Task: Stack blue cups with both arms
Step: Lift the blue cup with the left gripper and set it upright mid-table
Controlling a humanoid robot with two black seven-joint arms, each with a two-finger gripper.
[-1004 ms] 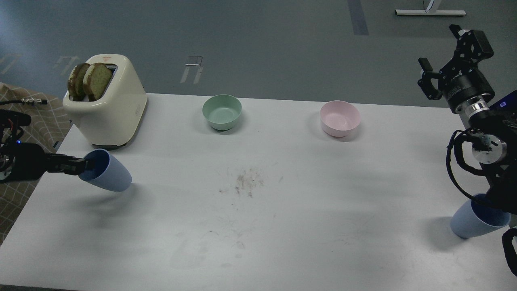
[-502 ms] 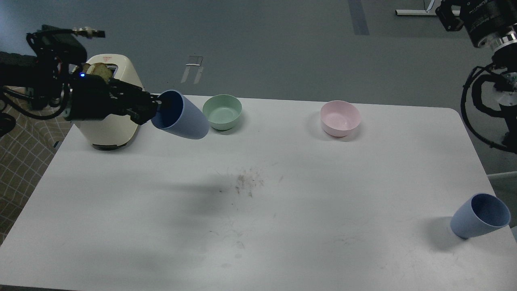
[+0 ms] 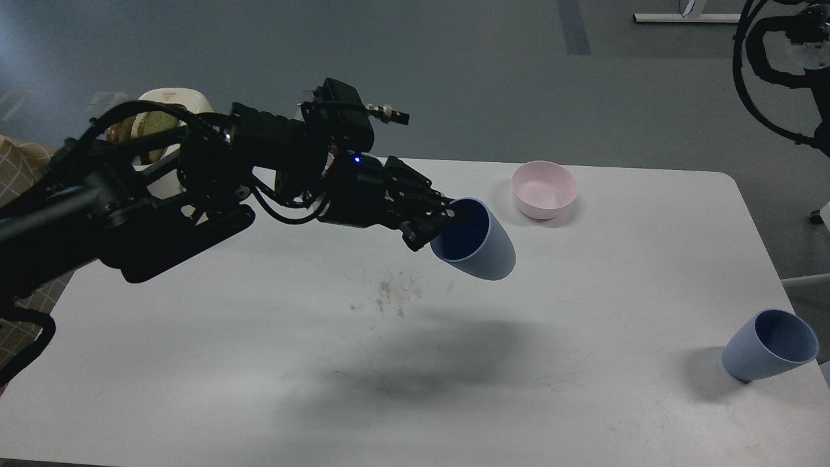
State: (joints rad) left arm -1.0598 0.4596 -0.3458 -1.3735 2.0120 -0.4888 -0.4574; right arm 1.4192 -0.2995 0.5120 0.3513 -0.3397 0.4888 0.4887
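Lab (grey floor [image 3: 454, 78], taped marks)

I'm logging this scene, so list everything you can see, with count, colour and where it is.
Held blue cup: one, blue, tilted in the air above the table's middle, gripped at its rim.
Standing blue cup: one, blue, near the table's right edge, close to the front.
Pink bowl: one, pink, back of the table, right of centre.
Toaster: one, cream, back left, mostly hidden behind the left arm, with bread in it.
Table: one, white, scuffed in the middle.
Left hand: one, black, closed on the held blue cup.
Right arm: one, black, top right; its hand is out of view.
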